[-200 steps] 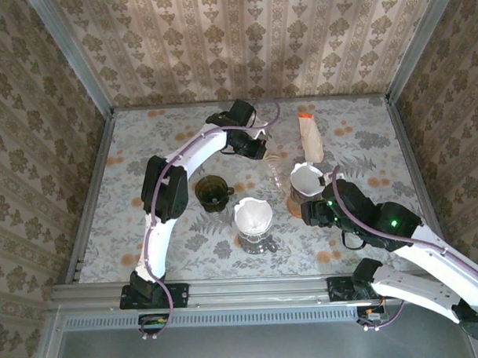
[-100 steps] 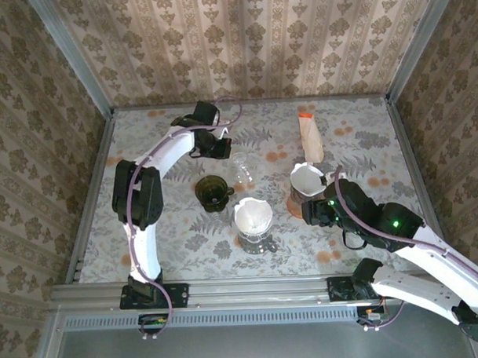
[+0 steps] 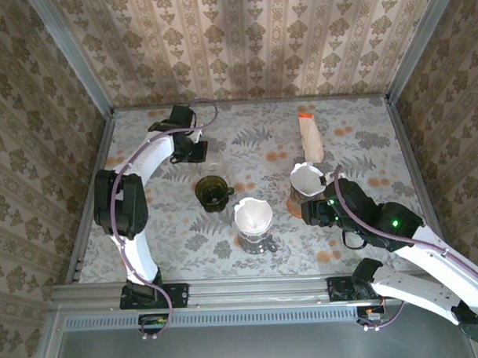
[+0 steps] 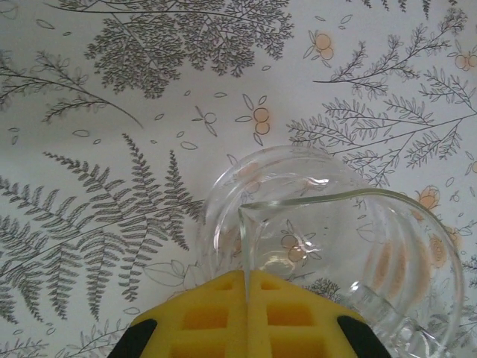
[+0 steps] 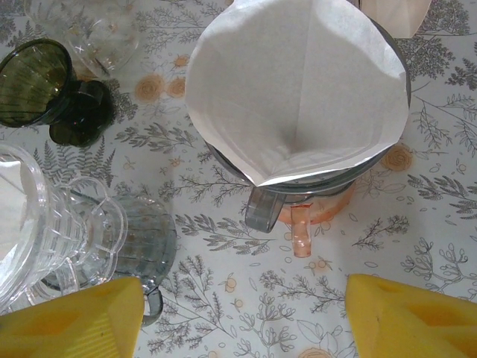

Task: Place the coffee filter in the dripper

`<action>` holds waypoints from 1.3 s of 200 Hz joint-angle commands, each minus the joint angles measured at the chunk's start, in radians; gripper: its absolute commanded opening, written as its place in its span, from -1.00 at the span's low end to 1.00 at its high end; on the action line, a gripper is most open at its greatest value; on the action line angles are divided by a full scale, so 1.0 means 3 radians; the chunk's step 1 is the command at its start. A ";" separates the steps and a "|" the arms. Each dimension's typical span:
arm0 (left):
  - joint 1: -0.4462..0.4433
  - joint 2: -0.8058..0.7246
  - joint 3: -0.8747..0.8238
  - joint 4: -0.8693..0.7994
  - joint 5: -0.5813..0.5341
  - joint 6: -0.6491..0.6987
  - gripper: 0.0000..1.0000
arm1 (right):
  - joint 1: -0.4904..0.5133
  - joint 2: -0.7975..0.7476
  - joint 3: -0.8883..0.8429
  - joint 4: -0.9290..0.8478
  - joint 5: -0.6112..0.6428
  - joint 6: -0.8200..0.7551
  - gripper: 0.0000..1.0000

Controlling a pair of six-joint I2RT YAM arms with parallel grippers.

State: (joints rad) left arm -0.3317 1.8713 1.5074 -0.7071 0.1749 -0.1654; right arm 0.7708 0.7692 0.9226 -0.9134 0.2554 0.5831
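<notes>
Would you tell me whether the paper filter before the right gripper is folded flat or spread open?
Spread open: the filter forms a hollow cone sitting in the grey dripper.

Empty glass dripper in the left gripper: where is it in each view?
Top external: glass dripper, left of centre, just above green cup.
Left wrist: centre-right, rim pinched in left gripper.
Right wrist: top left, beyond green cup.
Shared landmark: fern-print table.

White coffee filter [image 5: 298, 89] sits open in a greyish dripper [image 5: 262, 210] on an orange base [image 5: 299, 231]. Dark green cup [image 5: 33, 82] is off in the top left, with clear glassware [image 5: 82, 224] lower left. The right gripper [image 5: 246, 321] has its yellow fingers [image 5: 74, 321] spread wide.
</notes>
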 commanded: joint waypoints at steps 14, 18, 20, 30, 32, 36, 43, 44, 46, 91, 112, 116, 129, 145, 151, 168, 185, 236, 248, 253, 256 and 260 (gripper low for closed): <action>0.0028 -0.0061 -0.0084 -0.0085 -0.0072 -0.0095 -1.00 | -0.0014 -0.0001 -0.0035 0.0075 -0.0035 0.0013 0.46; 0.0032 -0.0056 -0.0089 -0.0082 -0.0064 -0.0102 -1.00 | -0.0016 -0.0004 -0.0037 0.0074 -0.0033 0.0015 0.47; 0.0032 -0.0056 -0.0091 -0.0082 -0.0060 -0.0105 -1.00 | -0.0015 -0.0007 -0.0039 0.0073 -0.0036 0.0015 0.47; 0.0036 -0.0055 -0.0100 -0.0067 -0.0052 -0.0121 -0.99 | -0.0013 -0.0017 -0.0038 0.0065 -0.0038 0.0024 0.47; 0.0037 -0.0058 -0.0104 -0.0061 -0.0055 -0.0123 -0.97 | -0.0014 -0.0021 -0.0042 0.0064 -0.0038 0.0025 0.46; 0.0034 -0.0059 -0.0106 -0.0053 -0.0056 -0.0132 -0.94 | -0.0017 -0.0028 -0.0043 0.0064 -0.0041 0.0029 0.46; 0.0040 -0.0071 -0.0107 -0.0043 -0.0049 -0.0146 -0.85 | -0.0018 -0.0041 -0.0048 0.0059 -0.0041 0.0035 0.47; 0.0039 -0.0074 -0.0106 -0.0039 -0.0045 -0.0148 -0.84 | -0.0018 -0.0042 -0.0051 0.0059 -0.0040 0.0035 0.47; 0.0035 -0.0078 -0.0103 -0.0040 -0.0042 -0.0149 -0.81 | -0.0018 -0.0043 -0.0053 0.0059 -0.0039 0.0038 0.47; 0.0034 -0.0165 0.0067 -0.0041 0.0067 -0.0205 -0.35 | -0.0017 -0.0071 -0.0110 0.0098 -0.0106 0.0087 0.48; 0.0006 -0.0276 0.0140 -0.0051 0.0097 -0.0251 -0.19 | -0.0017 -0.0082 -0.0130 0.0110 -0.0123 0.0102 0.48; -0.0001 -0.0309 0.0138 -0.0039 0.0110 -0.0267 -0.16 | -0.0016 -0.0082 -0.0142 0.0114 -0.0133 0.0102 0.48; -0.0036 -0.0444 0.0088 0.0007 0.0165 -0.0336 -0.10 | -0.0016 -0.0091 -0.0160 0.0117 -0.0155 0.0104 0.49; -0.0107 -0.0673 -0.0104 0.0148 0.0278 -0.0471 -0.03 | -0.0016 -0.0108 -0.0203 0.0128 -0.0209 0.0104 0.48; -0.0146 -0.0769 -0.0215 0.0222 0.0325 -0.0530 -0.01 | -0.0015 -0.0115 -0.0220 0.0135 -0.0228 0.0097 0.48; -0.0282 -0.1063 -0.0572 0.0437 0.0392 -0.0698 0.00 | -0.0018 -0.0155 -0.0288 0.0187 -0.0323 0.0089 0.49; -0.0471 -0.1376 -0.0980 0.0608 0.0374 -0.0863 0.01 | -0.0012 -0.0211 -0.0384 0.0263 -0.0447 0.0085 0.49; -0.0728 -0.2476 -0.2160 0.0947 0.0285 -0.1392 0.02 | 0.0163 -0.0461 -0.0796 0.0398 -0.0640 0.0326 0.47; -0.0790 -0.2733 -0.2322 0.0921 0.0241 -0.1462 0.03 | 0.0264 -0.0542 -0.0912 0.0442 -0.0651 0.0400 0.44; -0.0824 -0.2824 -0.2378 0.0915 0.0228 -0.1498 0.04 | 0.0317 -0.0574 -0.0964 0.0463 -0.0648 0.0438 0.42; -0.0853 -0.2875 -0.2418 0.0919 0.0221 -0.1521 0.04 | 0.0354 -0.0589 -0.0992 0.0482 -0.0653 0.0458 0.42; -0.0896 -0.2942 -0.2472 0.0928 0.0215 -0.1554 0.04 | 0.0402 -0.0608 -0.1040 0.0506 -0.0643 0.0492 0.40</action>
State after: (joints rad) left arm -0.5564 1.1072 0.8207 -0.4702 0.2604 -0.5377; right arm 0.8333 0.6296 0.6708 -0.8062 0.0902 0.6624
